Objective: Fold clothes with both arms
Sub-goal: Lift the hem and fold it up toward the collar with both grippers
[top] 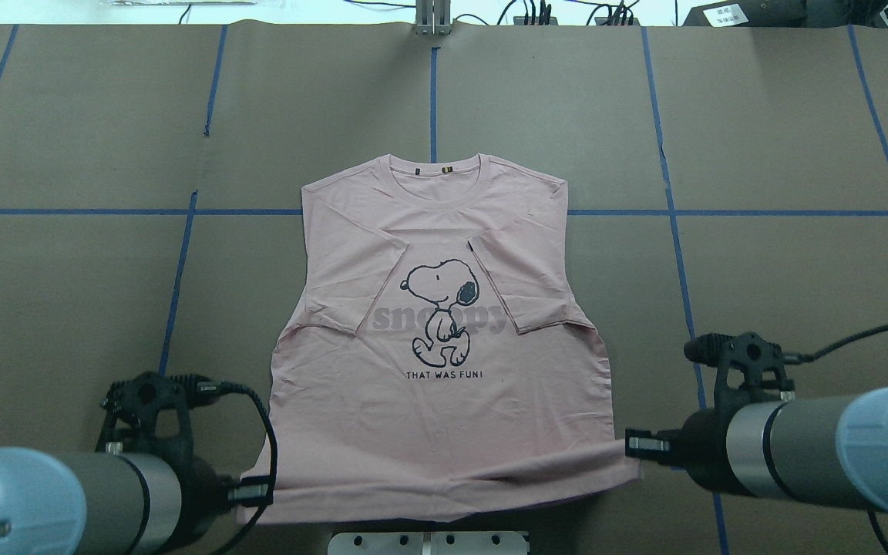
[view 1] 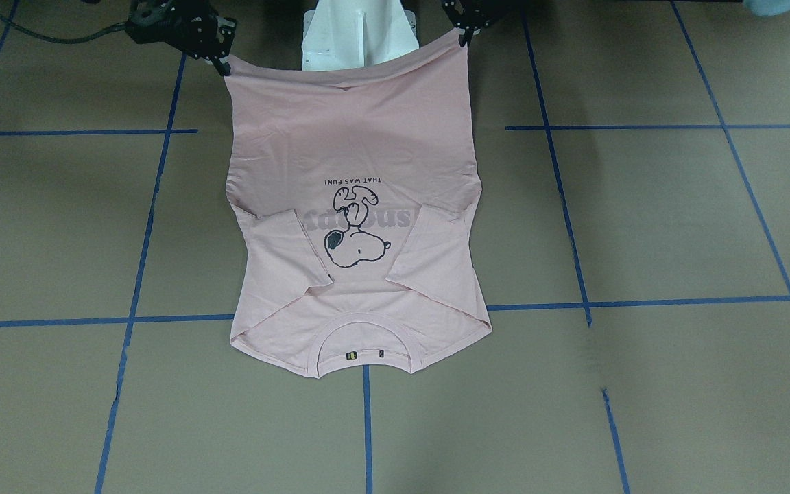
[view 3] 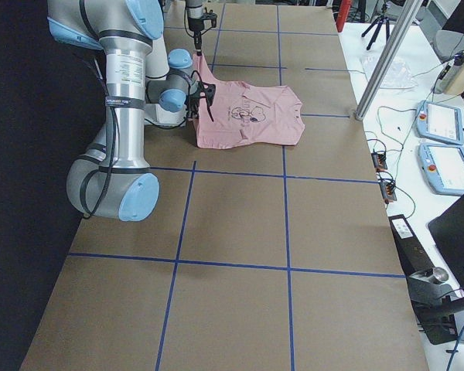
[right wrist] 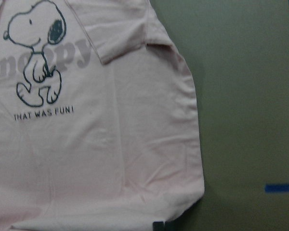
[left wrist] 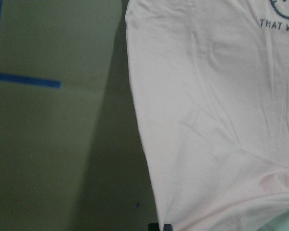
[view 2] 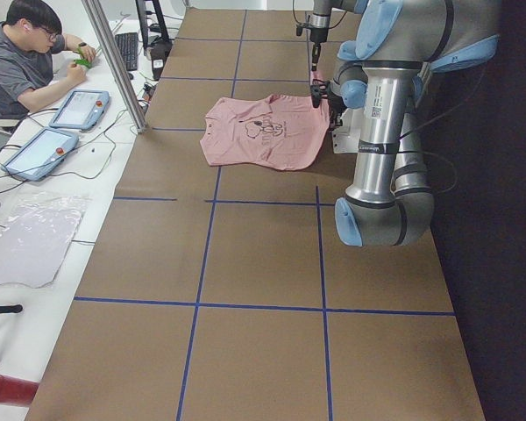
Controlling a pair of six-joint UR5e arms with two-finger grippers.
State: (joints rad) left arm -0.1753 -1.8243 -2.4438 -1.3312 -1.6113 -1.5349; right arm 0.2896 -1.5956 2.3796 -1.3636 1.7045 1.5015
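Nearest the robot, the left hand (top: 253, 493) and the right hand (top: 637, 445) each pinch one bottom corner of the pale pink T-shirt (top: 444, 416), fingers pressed together on the cloth. The hem (top: 444, 482) hangs between them, raised off the bench (top: 66, 308) just above the white pedestal (top: 428, 542), and it sags a little in the middle. The two corners do not look level: the right one seems slightly farther out from the robot, though that could be a difference in height.

Beyond the hem the shirt lies flat and face up, with the Snoopy print (top: 440, 312) in the middle. Both sleeves (top: 525, 285) are folded inward over the chest, their edges overlapping the grey lettering. Farthest off, the collar (top: 435, 166) rests on the bench at the end of a blue tape line (top: 432, 100).

The step in hand looks like carrying the hem over toward the collar to halve the shirt.

- **Slipping corner:** the grip is on thin fabric at the very corners, so one could slip out under tension.
- **Skewed fold:** if the hands travel unevenly, the fold line will slant.
- **Creased middle:** the slack middle may land first and crease.
- **Sleeves and collar:** dragging the cloth could flip the tucked sleeves open or pull the collar end along the bench.
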